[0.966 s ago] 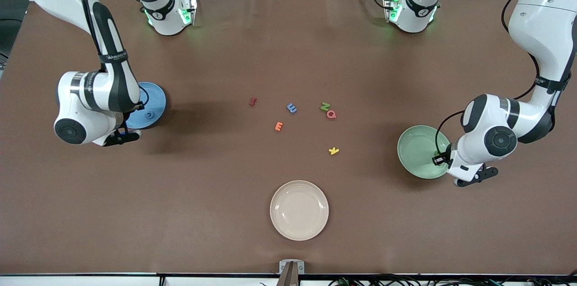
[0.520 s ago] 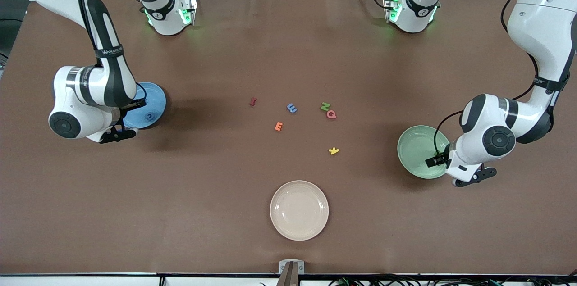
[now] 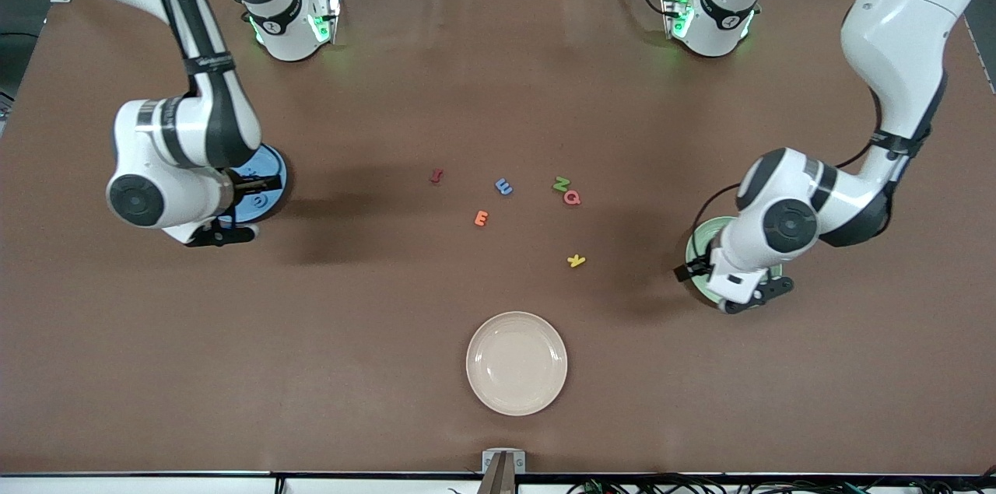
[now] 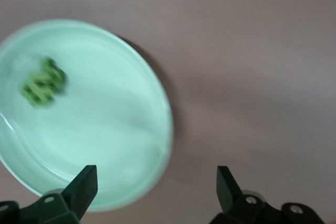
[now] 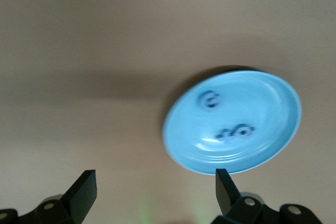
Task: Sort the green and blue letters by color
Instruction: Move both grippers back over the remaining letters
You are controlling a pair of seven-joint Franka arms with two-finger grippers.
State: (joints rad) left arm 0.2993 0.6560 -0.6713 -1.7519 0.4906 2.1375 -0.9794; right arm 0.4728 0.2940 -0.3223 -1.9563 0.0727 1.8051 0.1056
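Taking the front camera's picture as the clock face, the round blue plate [image 3: 272,163] sits near nine o'clock on the brown surface [image 3: 389,307]. The right pincer [image 3: 237,208] hangs over it, spread wide and empty. Three small blue letters [image 5: 210,99] lie in that plate. Around the centre are the loose pieces: a dark red letter [image 3: 436,176], a chunky mid-blue letter [image 3: 504,186], an orange E [image 3: 482,218] at about seven o'clock of the blue one, an olive-green letter [image 3: 561,183] touching or just beside a pinkish-red Q [image 3: 572,197], and a yellow letter [image 3: 576,261] nearer the camera. An empty cream plate [image 3: 517,362] rests at six o'clock. The pale green plate [image 3: 691,245], toward four o'clock, is mostly covered by the left arm. The left pincer [image 3: 727,284] is above its rim, also wide and holding nothing, and two green letters lie inside. By my reading each arm is at the end of a drop-off, and one blue and one green piece are left to sort. Next, each pincer should travel to the centre. The right should come down astride the mid-blue letter, clear of the orange E. The left should close on the olive-green letter without catching the Q against it, which looks the trickier pick.
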